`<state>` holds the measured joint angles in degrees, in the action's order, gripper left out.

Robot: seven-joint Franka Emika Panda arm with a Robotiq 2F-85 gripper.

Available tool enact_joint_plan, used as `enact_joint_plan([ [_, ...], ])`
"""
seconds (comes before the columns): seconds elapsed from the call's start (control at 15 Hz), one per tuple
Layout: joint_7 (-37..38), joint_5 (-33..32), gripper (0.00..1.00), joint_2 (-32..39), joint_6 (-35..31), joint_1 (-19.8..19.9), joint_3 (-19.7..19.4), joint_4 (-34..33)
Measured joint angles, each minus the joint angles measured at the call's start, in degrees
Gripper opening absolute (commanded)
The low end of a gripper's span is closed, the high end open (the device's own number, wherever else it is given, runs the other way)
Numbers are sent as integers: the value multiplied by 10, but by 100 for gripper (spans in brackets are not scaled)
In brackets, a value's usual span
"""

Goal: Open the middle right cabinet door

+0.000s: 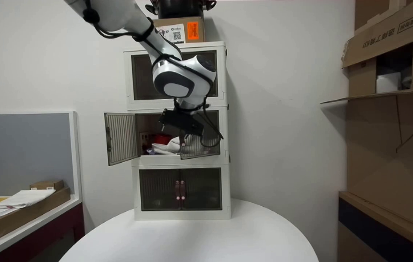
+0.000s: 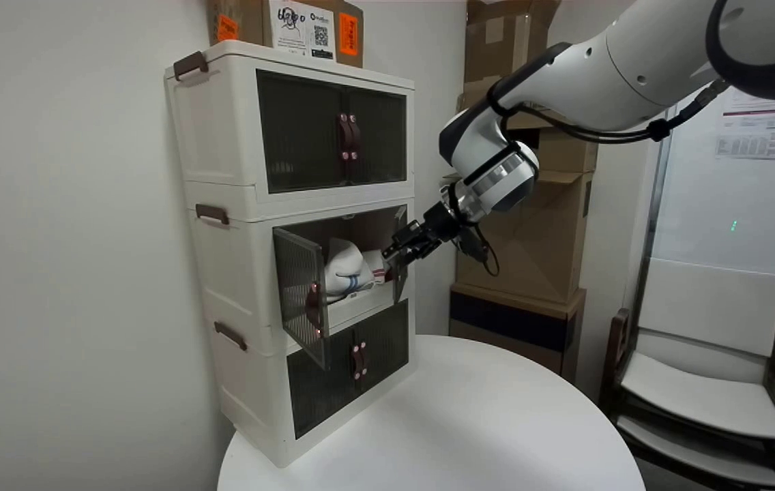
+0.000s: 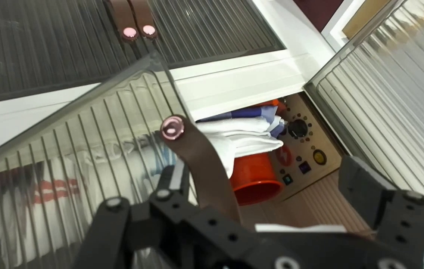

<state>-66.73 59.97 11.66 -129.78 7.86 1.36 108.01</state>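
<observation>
Plain white wall backs the rear edge of the tabletop, above which the middle right cabinet door hangs ajar, likely light, stiff and slick, best pulled by its brown strap, the fingers spread wide, gripping nothing.

A round white table shows in both exterior views; in an exterior view a brown cardboard box with an orange label bears a black vessel with side handles; a long flat brown carton carries a folded white cloth before a white-framed grey panel. In an exterior view stands a dark-framed chair with white seat and back; in the wrist view, an orange-red cup sits beside layered white fabric and a tan board with coloured shapes.
</observation>
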Motion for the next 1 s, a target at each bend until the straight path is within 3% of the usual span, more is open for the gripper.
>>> enact_joint_plan([
  [0.47, 81, -18, 100, -18, -53, -6, -14, 22],
  [1.0, 248, -90, 100, -33, -147, -16, -15, 46],
])
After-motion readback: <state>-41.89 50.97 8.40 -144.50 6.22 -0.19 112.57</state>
